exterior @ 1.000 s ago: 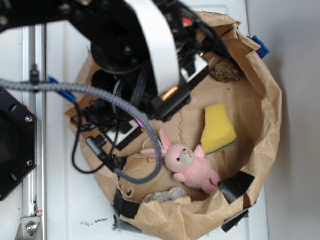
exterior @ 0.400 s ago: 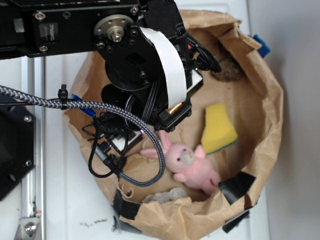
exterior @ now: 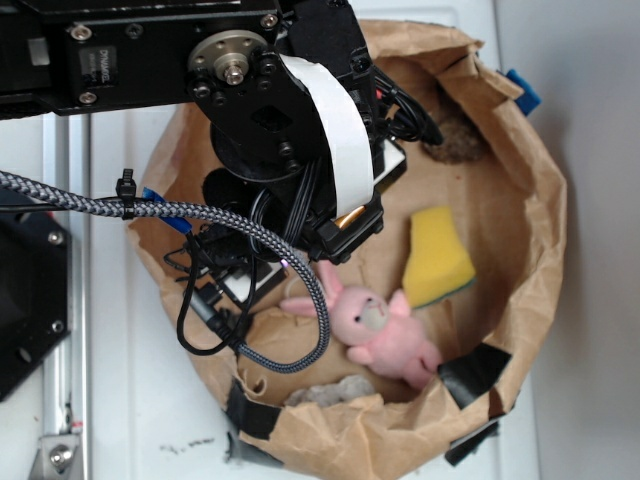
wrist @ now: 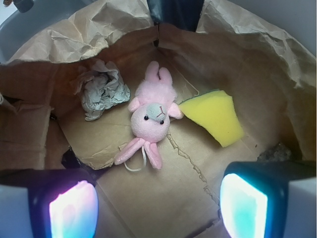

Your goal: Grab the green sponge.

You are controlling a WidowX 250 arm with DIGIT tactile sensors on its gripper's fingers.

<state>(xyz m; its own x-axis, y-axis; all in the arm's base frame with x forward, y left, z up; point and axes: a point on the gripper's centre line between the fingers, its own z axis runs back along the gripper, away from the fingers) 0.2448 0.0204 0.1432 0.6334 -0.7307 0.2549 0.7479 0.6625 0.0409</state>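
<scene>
The green sponge (exterior: 436,257) is a yellow foam wedge with a thin green edge, lying on the floor of a brown paper bag (exterior: 520,170). The wrist view has the sponge (wrist: 214,115) right of centre, beside a pink plush bunny (wrist: 150,119). My gripper (wrist: 158,210) hangs above the bag floor, nearer than the bunny and sponge, open wide with only bare paper between its glowing pads (wrist: 73,210). In the exterior view the arm (exterior: 290,130) covers the bag's left half and hides the fingers.
The bunny (exterior: 372,325) lies left of and below the sponge. A crumpled grey paper wad (wrist: 103,91) sits left of the bunny. A brown rough lump (exterior: 462,143) rests at the bag's far right wall. Bag walls rise all around.
Over the last second the arm came down a little over the bag. Since 0.4 s ago nothing has visibly moved. Sponge and bunny stayed put.
</scene>
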